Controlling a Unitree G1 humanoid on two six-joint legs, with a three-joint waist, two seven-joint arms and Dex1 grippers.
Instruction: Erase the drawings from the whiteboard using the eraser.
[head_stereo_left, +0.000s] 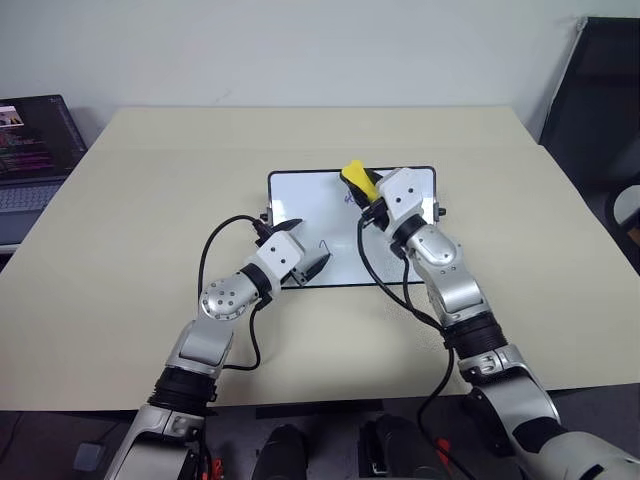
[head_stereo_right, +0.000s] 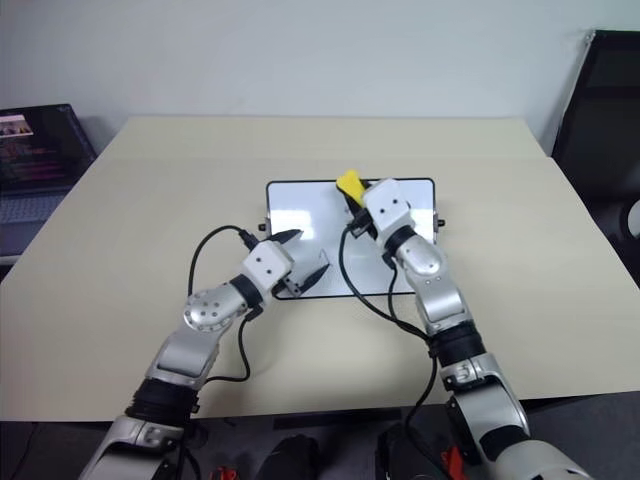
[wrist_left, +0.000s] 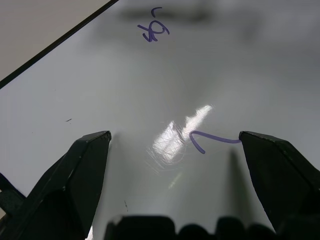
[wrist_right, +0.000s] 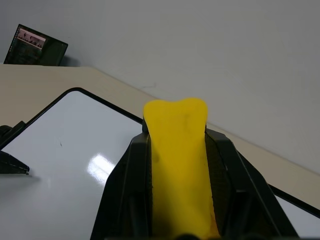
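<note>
Landmark: the whiteboard, lying flat mid-table.

At its near edge I had the left gripper over the near-left corner, fingers spread wide, nothing between them, tips low over the glossy surface. I could not tell whether they touched it. Just ahead of that gripper, one hooked purple stroke sat on the board, running up to one fingertip. Further in, a small looped scribble remained too. I judged these to be two of the drawings, both intact.

Toward the board's far edge, the right gripper was over the far-middle area, fingers clamped on the eraser, yellow block sticking out past the tips. The wrist view showed it angled up toward the wall, so I read it as lifted off the board, not wiping.

A faint mark showed just beside the eraser; too small to read.

Progress, as I judged it: eraser in hand, erasing barely begun or not begun; at least two marks left to clear.

Beyond the board, off the table's far-left corner, a laptop.
</note>
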